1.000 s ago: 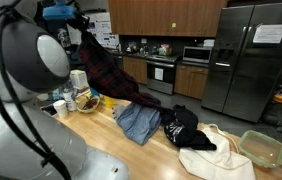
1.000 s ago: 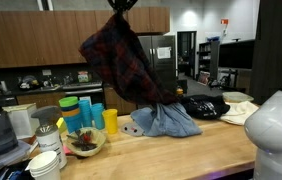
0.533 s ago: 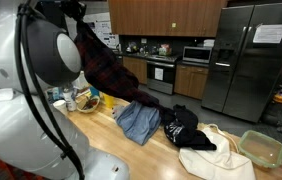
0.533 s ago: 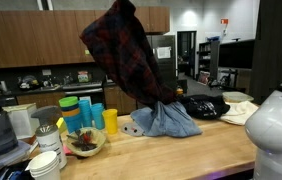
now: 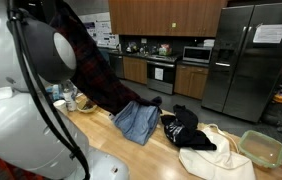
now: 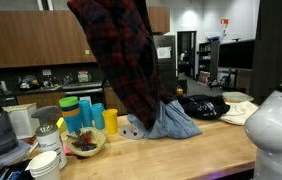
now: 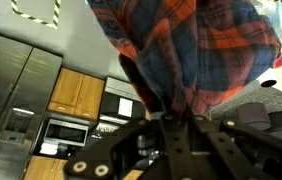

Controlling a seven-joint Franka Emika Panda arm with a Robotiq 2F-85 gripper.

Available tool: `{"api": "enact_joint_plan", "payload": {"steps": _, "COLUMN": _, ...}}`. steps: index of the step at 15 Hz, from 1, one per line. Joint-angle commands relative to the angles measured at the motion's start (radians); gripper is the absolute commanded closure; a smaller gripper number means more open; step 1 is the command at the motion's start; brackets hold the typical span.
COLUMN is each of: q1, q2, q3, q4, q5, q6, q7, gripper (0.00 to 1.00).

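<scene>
**Shirt hangs from clamped end effector over kitchen desk**

Kitchen surroundings fill both exterior views: a steel refrigerator [image 5: 246,60], brown wall cabinets [image 5: 161,15] and a stove [image 5: 161,72] stand behind the work area. In front of them runs a long, pale wooden desk [image 5: 131,152].

The robot's white arm [image 5: 21,90] fills the near side of an exterior view. The plaid shirt [image 6: 121,60], red and dark blue, is the biggest loose thing in the scene. It is off the desk for most of its length. Its long axis runs steeply downward from the grip, slanting away from the arm. Its lower end reaches the denim garment [image 5: 136,122] lying on the desk, and whether it rests there or only brushes it I cannot tell.

A cream cloth bag [image 5: 216,155] and a black garment [image 5: 184,128] lie farther along the desk, the black garment right beside the denim one. A green container [image 5: 263,148] sits past them at the far end.

The end effector [image 7: 169,118] shows only in the wrist view. Its jaws are closed almost fully on a bunched fold of the plaid shirt, and the cloth spreads out directly beyond the fingertips.

A yellow cup [image 6: 110,121], a blue cup [image 6: 86,110] and a bowl [image 6: 84,142] stand near the shirt's hem, on the side away from the denim garment.
</scene>
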Motion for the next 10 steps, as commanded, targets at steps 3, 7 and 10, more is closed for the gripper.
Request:
{"api": "enact_joint_plan", "payload": {"steps": 3, "q1": -0.073, "q2": 0.032, "q3": 0.115, "q4": 0.130, "q5": -0.054, "q6": -0.037, "q7": 0.003, "gripper": 0.98}}
{"api": "enact_joint_plan", "payload": {"steps": 7, "q1": -0.114, "q2": 0.034, "q3": 0.158, "q4": 0.159, "q5": -0.053, "q6": -0.052, "q7": -0.001, "gripper": 0.98}}
{"api": "enact_joint_plan", "payload": {"steps": 10, "q1": -0.165, "q2": 0.040, "q3": 0.244, "q4": 0.217, "q5": -0.094, "q6": -0.080, "q7": 0.014, "gripper": 0.98}}
